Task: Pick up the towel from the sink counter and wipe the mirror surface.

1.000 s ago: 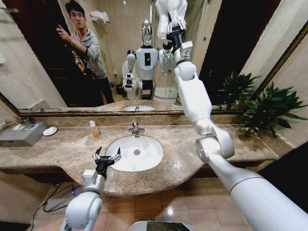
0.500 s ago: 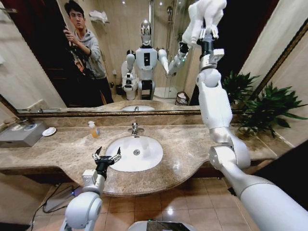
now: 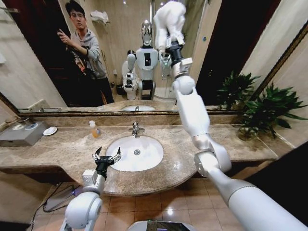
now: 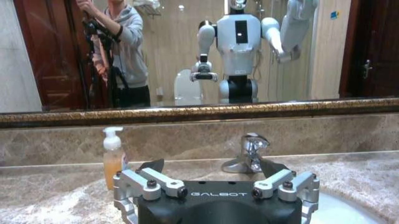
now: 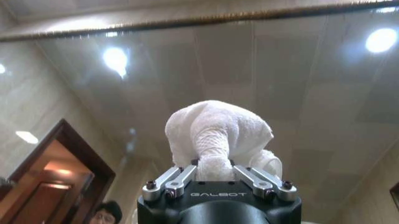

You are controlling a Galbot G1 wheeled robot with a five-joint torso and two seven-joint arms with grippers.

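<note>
At the far left of the sink counter point(image 3: 62, 144) sit a grey box point(image 3: 21, 133) and a small white dish point(image 3: 49, 130). A soap dispenser point(image 3: 94, 129) stands on the counter near the back wall, between the dish and the chrome tap point(image 3: 135, 128).

The left gripper point(image 3: 107, 157) hovers low over the counter's front edge, at the left rim of the oval basin point(image 3: 136, 153). Its jaws are spread wide and hold nothing. In the left wrist view, the left gripper point(image 4: 215, 176) faces the tap point(image 4: 249, 154) and the dispenser point(image 4: 113, 156).

The mirror point(image 3: 43, 57) spans the wall above the counter. The right arm reaches upward from the lower right, across the counter, to the upper centre of the mirror. The right gripper point(image 3: 172, 44) is clamped on the towel point(image 3: 169, 20), which is bunched into a white wad at the glass. In the right wrist view, the right gripper point(image 5: 215, 171) pinches the towel point(image 5: 218, 135) between its fingers point(image 5: 173, 177).

A potted plant point(image 3: 267, 111) stands at the counter's right end.
</note>
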